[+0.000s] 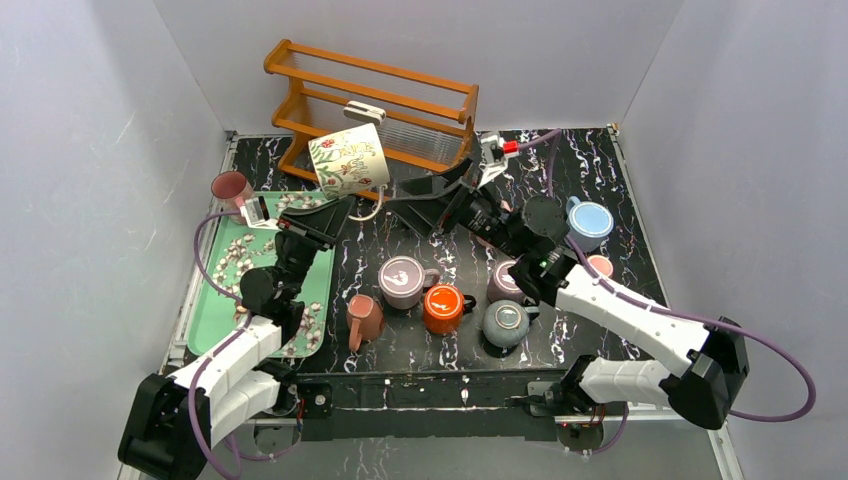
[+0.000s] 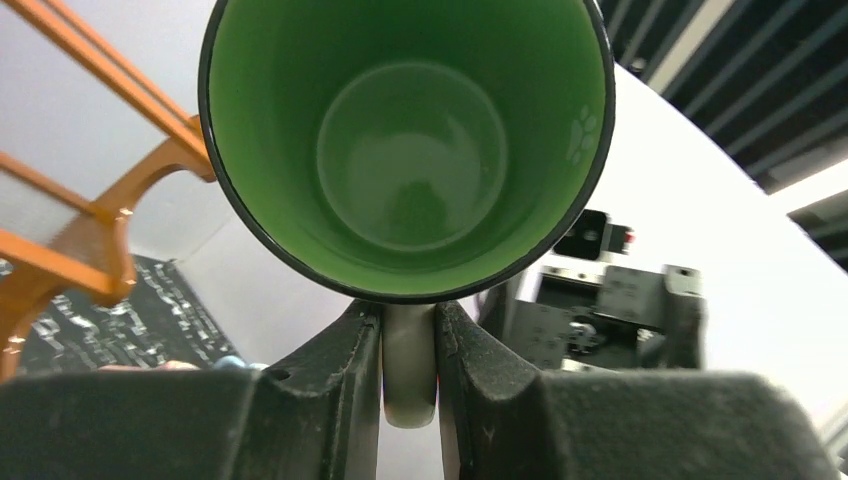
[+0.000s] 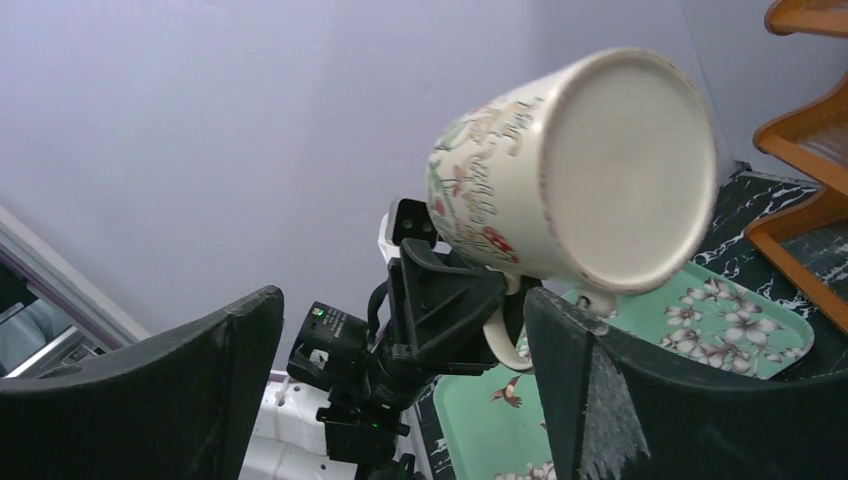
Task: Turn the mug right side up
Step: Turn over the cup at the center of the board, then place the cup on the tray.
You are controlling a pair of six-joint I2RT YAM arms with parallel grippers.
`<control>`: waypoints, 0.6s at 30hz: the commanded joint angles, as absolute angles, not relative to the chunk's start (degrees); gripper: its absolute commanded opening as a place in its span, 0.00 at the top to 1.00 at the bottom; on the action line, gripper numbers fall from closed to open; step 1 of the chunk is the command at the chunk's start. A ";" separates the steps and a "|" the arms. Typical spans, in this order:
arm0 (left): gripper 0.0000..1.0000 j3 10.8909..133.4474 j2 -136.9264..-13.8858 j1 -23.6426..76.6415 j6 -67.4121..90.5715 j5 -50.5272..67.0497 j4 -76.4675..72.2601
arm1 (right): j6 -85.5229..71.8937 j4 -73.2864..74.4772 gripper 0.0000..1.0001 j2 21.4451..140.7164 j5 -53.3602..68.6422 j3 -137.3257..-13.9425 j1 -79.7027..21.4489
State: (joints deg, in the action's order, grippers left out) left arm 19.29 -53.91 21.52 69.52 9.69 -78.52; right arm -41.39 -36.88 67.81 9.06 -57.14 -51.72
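The mug (image 1: 349, 160), cream with a floral print and a green inside (image 2: 410, 150), hangs tilted in the air in front of the rack. My left gripper (image 1: 358, 207) is shut on its cream handle (image 2: 409, 365), which sits pinched between the two black fingers (image 2: 330, 400). The mug's mouth faces the left wrist camera, and its flat cream base (image 3: 625, 170) faces the right wrist camera. My right gripper (image 1: 405, 200) stands open just right of the mug, touching nothing. Its fingers (image 3: 205, 385) are spread wide beside the mug.
An orange wooden rack (image 1: 385, 95) stands at the back. A green floral tray (image 1: 222, 300) lies on the left with a pink cup (image 1: 232, 187) at its far corner. Several mugs stand mid-table: mauve (image 1: 403, 281), orange (image 1: 443, 308), pink (image 1: 365, 320), grey (image 1: 505, 323), blue (image 1: 590, 220).
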 commanded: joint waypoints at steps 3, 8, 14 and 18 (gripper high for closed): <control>1.00 21.14 -51.74 21.36 61.65 5.62 -82.26 | -37.51 -35.35 0.01 62.11 7.61 -55.33 -51.57; 1.00 21.01 -50.65 21.36 56.55 4.46 -78.07 | -35.29 -30.47 0.01 57.00 5.77 -52.37 -51.59; 1.00 23.09 -47.73 21.36 48.39 2.50 -68.81 | -31.95 -22.79 0.01 51.29 1.22 -50.79 -51.55; 1.00 24.79 -44.91 21.36 41.55 -0.66 -59.56 | -30.54 -17.77 0.01 48.57 -1.54 -50.15 -51.52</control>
